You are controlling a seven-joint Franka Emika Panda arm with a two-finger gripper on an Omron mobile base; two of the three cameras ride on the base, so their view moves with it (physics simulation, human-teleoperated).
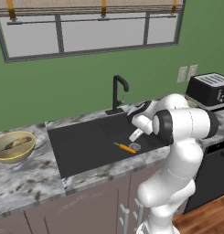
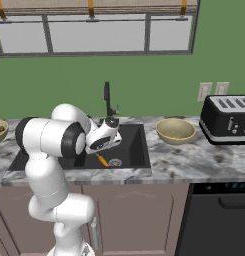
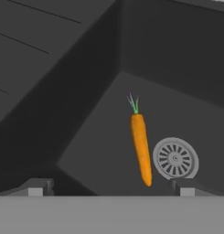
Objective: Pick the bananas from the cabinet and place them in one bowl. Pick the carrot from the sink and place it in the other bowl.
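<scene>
marble counter (image 2: 194, 162), two bowls (image 2: 176, 131), toaster (image 2: 229, 119)

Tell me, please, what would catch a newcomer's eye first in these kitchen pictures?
Most likely the white robot arm bending over the black sink, its open gripper hanging above the bright orange carrot that lies on the basin floor beside the silver drain. Next, the two yellow bowls on the marble counter: one left of the sink holding the bananas, the other bowl empty, between sink and black toaster.

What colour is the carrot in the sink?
Orange, with a little green top; the carrot shows best in the hand view.
</scene>
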